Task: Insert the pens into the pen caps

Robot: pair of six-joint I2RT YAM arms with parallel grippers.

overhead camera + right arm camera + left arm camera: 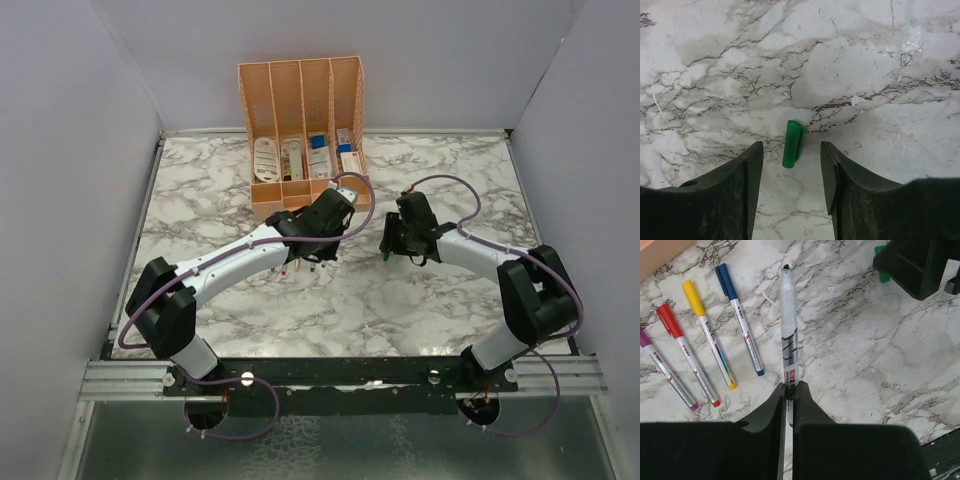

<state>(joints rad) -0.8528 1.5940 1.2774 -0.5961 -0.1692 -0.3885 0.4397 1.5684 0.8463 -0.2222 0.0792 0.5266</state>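
The green pen (788, 330) is uncapped, and I see it clamped at its back end between the fingers of the left gripper (791, 390), with its dark tip pointing away from the wrist. I cannot tell whether it touches the marble. The green cap (792, 143) lies flat on the bench (880, 75) between the fingers of the right gripper (791, 150), which stand wide apart and do not touch it. Beside the held pen lie four capped ones in a row: the blue pen (740, 322), the yellow pen (710, 337), the red pen (687, 362) and the purple pen (667, 372). All this is near the middle of the bench, in front of the peach organiser (270, 100) at the far edge.
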